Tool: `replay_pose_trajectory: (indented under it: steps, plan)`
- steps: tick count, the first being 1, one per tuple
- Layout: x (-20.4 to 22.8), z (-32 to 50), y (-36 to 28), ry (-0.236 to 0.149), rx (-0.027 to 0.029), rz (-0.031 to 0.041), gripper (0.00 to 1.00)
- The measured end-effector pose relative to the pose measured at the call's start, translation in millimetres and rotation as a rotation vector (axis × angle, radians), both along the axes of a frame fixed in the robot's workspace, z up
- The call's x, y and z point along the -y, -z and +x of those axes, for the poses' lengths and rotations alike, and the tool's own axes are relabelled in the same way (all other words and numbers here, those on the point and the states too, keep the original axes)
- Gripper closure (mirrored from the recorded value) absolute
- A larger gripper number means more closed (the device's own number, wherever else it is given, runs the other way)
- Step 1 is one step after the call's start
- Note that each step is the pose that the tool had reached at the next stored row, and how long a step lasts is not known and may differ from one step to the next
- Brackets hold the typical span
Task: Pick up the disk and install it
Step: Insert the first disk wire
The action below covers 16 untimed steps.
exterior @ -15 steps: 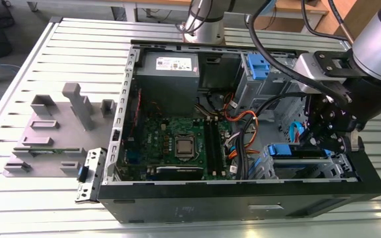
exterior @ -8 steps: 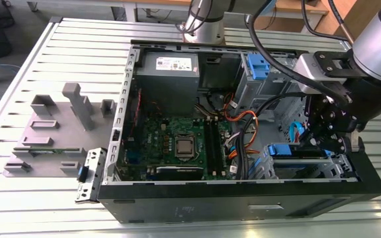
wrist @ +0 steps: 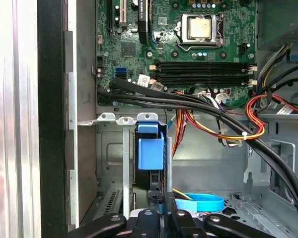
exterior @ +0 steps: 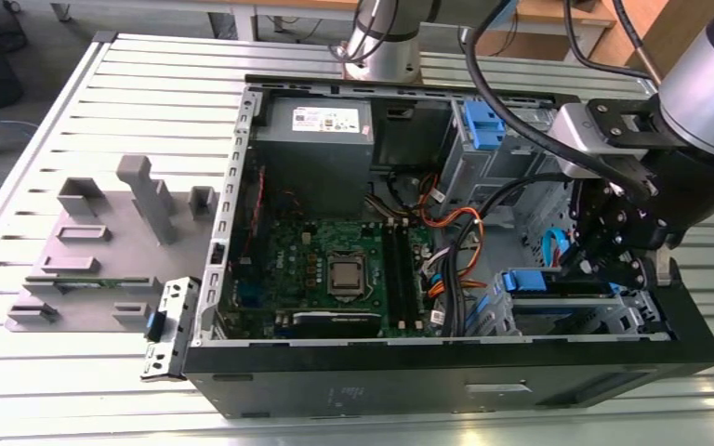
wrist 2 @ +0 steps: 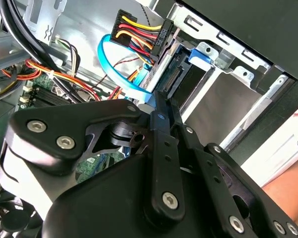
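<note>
Disk (wrist: 151, 153): one, in drive cage.

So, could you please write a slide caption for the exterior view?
Robot gripper lowered inside the open computer case, at the drive bay where the blue-railed disk sits.

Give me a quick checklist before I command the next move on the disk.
1. Disk in the drive bay: ok, it stands between the bay's rails, blue carrier tab up.
2. Gripper at the disk: ok, right over its end in both wrist views.
3. Grip state: shut, at most on something thin.
4. Blue data cable near the disk's connector end: not ok, it loops close by.
5. Black cable bundle clear of the bay: ok, it crosses beyond it.
6. Disk fully seated: cannot tell.
</note>
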State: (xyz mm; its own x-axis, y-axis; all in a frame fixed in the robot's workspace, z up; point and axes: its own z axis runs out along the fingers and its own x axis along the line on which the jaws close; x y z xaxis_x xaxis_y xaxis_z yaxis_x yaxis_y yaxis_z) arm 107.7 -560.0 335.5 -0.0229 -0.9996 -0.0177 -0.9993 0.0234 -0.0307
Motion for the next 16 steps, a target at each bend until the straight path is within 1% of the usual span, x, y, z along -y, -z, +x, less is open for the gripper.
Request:
replay_pose_trajectory:
  steps: [5, 9, 12, 16]
  plan:
    - [0.0, 0.0, 2.9, 0.000, 0.0000, -0.0002, 0.84]
    - [0.0, 0.0, 3.1, 0.000, 0.0000, -0.0001, 0.84]
    - [0.0, 0.0, 4.9, 0.000, 0.0000, -0.0002, 0.84]
    - [0.0, 0.0, 5.4, 0.000, 0.0000, -0.0003, 0.84]
